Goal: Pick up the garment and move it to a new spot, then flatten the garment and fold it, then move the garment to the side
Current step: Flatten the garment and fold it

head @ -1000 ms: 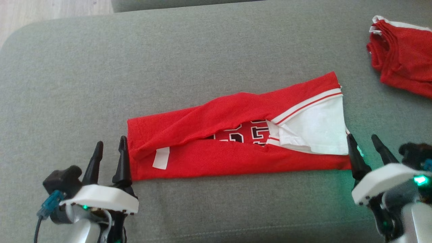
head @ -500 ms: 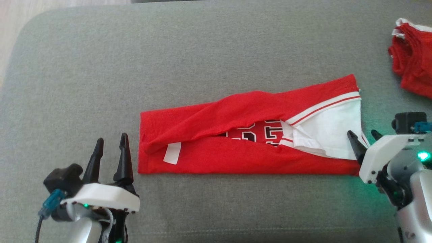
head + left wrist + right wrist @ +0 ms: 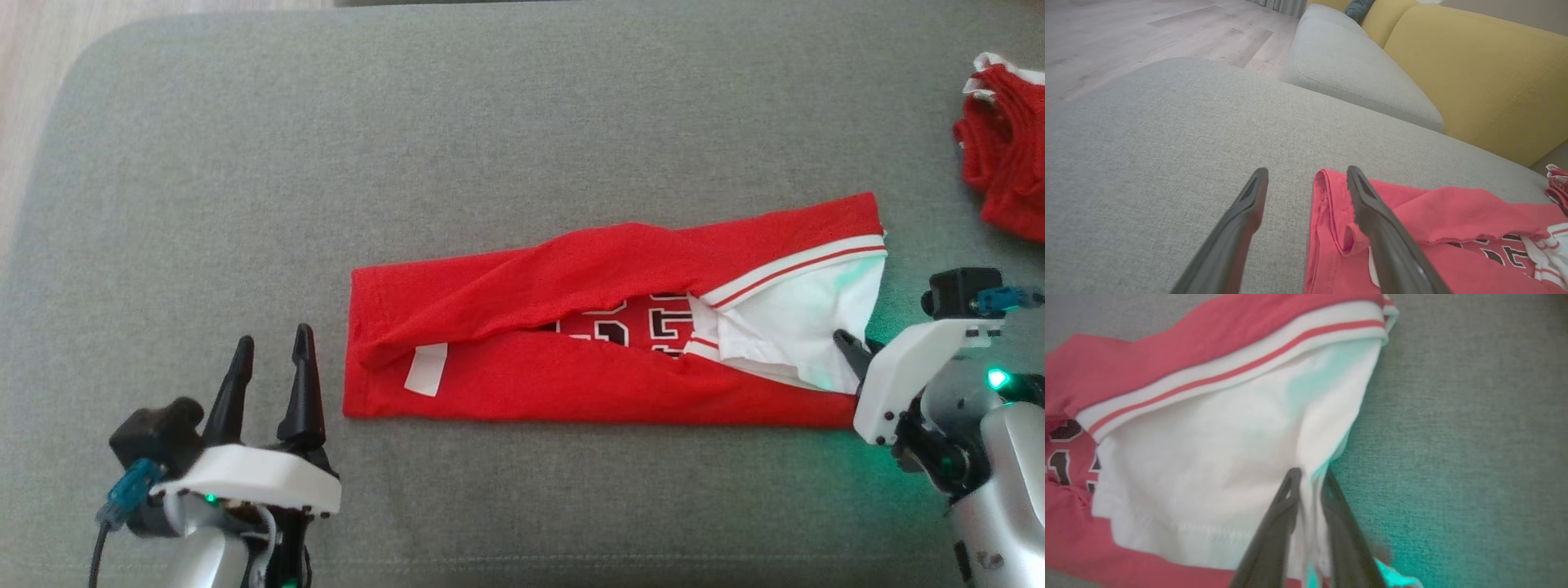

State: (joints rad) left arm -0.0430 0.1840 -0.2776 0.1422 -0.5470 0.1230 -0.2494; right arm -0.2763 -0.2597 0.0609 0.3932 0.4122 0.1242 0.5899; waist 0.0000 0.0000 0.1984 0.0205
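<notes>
Fold step in hand. Garment [image 3: 571, 384], lengthwise-folded strip, laid mid-way on grey cushion [image 3: 490, 122]. Right gripper [image 3: 1310, 473] clamped on white right-end edge. Left gripper [image 3: 273, 339] held spread, just beside left end. Next move judged: right end to be lifted, strip halved end over end.

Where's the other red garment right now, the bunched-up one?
In the head view, the bunched red garment lies at the upper right edge, on the grey cushion, apart from the folded red jersey and beyond its white-trimmed end.
</notes>
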